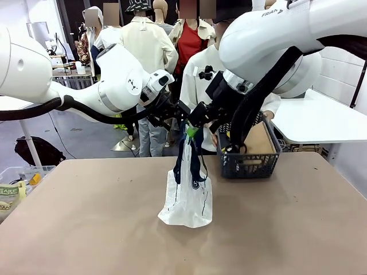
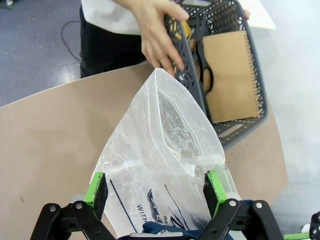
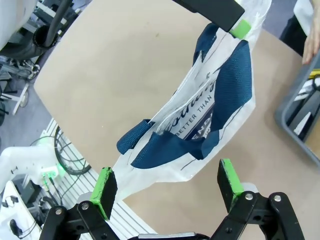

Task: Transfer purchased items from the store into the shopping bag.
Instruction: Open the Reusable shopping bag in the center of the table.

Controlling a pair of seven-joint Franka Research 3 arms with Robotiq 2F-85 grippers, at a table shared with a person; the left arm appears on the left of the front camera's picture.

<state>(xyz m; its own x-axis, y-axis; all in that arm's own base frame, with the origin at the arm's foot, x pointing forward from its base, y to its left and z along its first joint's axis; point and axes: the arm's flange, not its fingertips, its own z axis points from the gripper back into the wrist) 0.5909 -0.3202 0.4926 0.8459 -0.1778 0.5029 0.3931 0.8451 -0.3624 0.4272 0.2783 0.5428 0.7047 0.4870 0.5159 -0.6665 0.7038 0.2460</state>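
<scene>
Crinkly translucent shopping bag (image 1: 186, 201) (navy handles (image 3: 231, 85))

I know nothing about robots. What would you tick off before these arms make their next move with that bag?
1. Shopping bag standing on the table: ok.
2. Bag mouth spread wide: not ok.
3. Left end effector open: ok.
4. Right end effector open: ok.
5. Person's hand clear of the basket: not ok, it rests on the rim.
6. Something in the basket to transfer: ok, a brown cardboard item.
</scene>
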